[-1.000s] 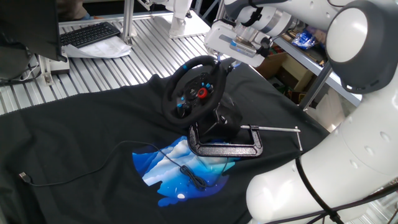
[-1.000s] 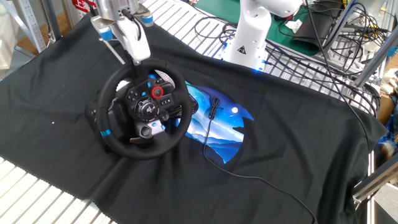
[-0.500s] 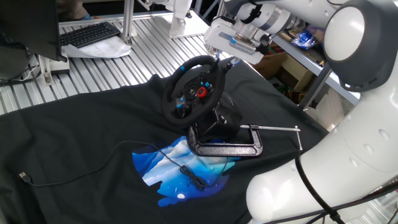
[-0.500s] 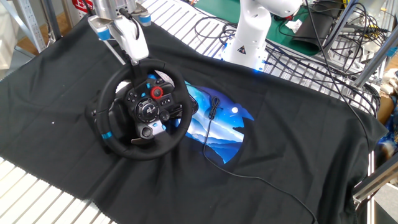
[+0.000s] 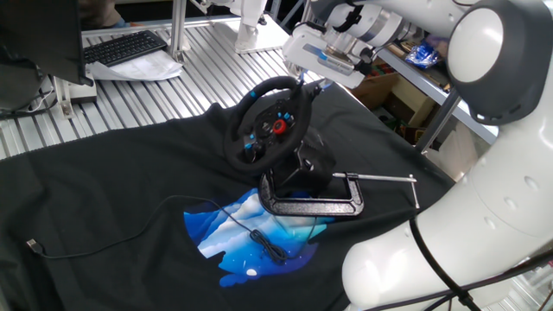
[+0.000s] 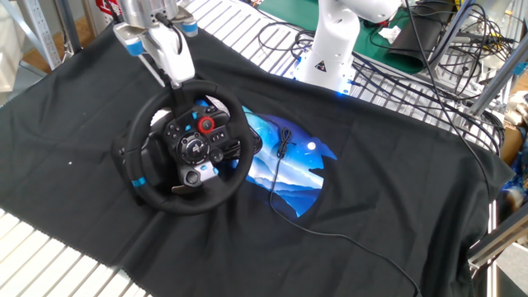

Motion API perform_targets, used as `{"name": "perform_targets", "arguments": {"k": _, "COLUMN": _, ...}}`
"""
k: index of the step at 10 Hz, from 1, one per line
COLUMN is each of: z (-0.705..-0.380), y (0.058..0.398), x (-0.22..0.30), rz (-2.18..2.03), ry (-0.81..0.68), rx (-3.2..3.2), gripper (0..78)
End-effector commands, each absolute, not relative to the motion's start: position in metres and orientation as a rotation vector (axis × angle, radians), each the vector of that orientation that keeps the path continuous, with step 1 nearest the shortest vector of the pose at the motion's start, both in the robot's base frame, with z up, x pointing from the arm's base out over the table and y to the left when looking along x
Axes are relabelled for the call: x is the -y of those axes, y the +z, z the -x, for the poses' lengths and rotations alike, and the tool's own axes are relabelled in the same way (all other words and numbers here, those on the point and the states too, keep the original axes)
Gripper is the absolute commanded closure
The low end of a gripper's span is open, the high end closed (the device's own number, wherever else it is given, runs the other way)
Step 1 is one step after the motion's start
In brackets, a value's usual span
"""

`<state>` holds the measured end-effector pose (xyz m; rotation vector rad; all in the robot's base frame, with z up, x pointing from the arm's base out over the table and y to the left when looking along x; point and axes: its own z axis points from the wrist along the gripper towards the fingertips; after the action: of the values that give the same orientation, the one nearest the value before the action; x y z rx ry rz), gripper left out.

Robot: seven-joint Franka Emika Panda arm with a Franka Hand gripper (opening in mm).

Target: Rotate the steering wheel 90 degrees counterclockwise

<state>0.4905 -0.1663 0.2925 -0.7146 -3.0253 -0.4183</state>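
The steering wheel (image 5: 266, 127) is a small black racing wheel with a red centre button and blue buttons, tilted on its black base on the black cloth. It also shows in the other fixed view (image 6: 185, 145), with the blue stripe mark (image 6: 139, 181) at the rim's lower left. My gripper (image 6: 172, 80) comes down from above onto the top of the rim, with its fingers on either side of it, closed on the rim. In the first fixed view the gripper (image 5: 308, 85) sits at the rim's upper right edge.
A metal C-clamp (image 5: 311, 206) with a long screw rod (image 5: 385, 180) holds the wheel's base. A thin black cable (image 6: 283, 151) lies over the blue print (image 6: 289, 165). A keyboard (image 5: 126, 47) lies at the back. A white robot base (image 6: 334, 45) stands behind the cloth.
My gripper has moved a little to the left along the top of the rim. The wheel has turned slightly counterclockwise with it, and the blue stripe has dropped a bit.
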Motion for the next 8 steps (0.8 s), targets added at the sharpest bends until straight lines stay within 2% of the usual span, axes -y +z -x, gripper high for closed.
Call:
{"name": "perform_targets", "arguments": {"k": 1, "z": -0.4952, "y": 0.2935, "x": 0.166, "rz": 0.702, "ry": -0.409, "rx": 3.011, "gripper": 76.4}}
{"name": "perform_targets", "arguments": {"k": 8, "z": -0.4989, "y": 0.2943, "x": 0.1665, "rz": 0.694, "ry": -0.396, "rx": 2.965, "gripper": 76.4}}
